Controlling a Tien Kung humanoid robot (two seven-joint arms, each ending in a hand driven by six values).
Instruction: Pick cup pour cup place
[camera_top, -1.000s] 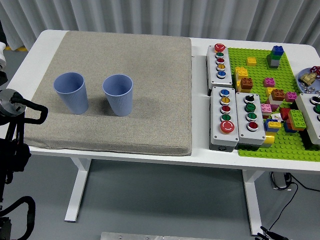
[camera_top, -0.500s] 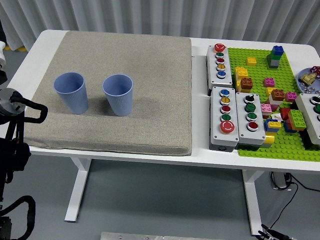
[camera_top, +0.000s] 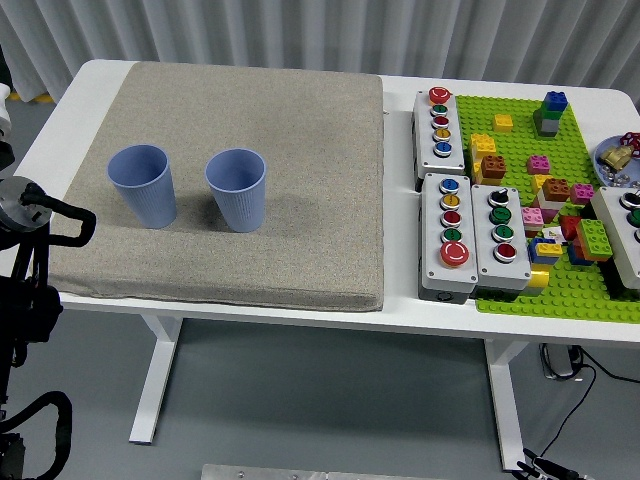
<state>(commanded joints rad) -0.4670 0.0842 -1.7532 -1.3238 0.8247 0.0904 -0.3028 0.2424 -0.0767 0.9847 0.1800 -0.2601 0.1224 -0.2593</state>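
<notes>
Two ribbed light-blue cups stand upright on a grey fabric mat (camera_top: 260, 130), both with their mouths up. The left cup (camera_top: 143, 186) sits near the mat's left side. About a cup's width to its right is the right cup (camera_top: 237, 189). What is inside either cup cannot be made out. My left arm (camera_top: 25, 210) rests at the picture's left edge, off the table's left end and apart from both cups. Nothing touches either cup. My right arm does not show.
Right of the mat lie grey button boxes (camera_top: 459, 238) with coloured buttons. A green baseplate (camera_top: 560, 290) beyond them carries several loose bricks. A small dish (camera_top: 620, 160) sits at the far right edge. The white table (camera_top: 60, 120) shows bare around the mat.
</notes>
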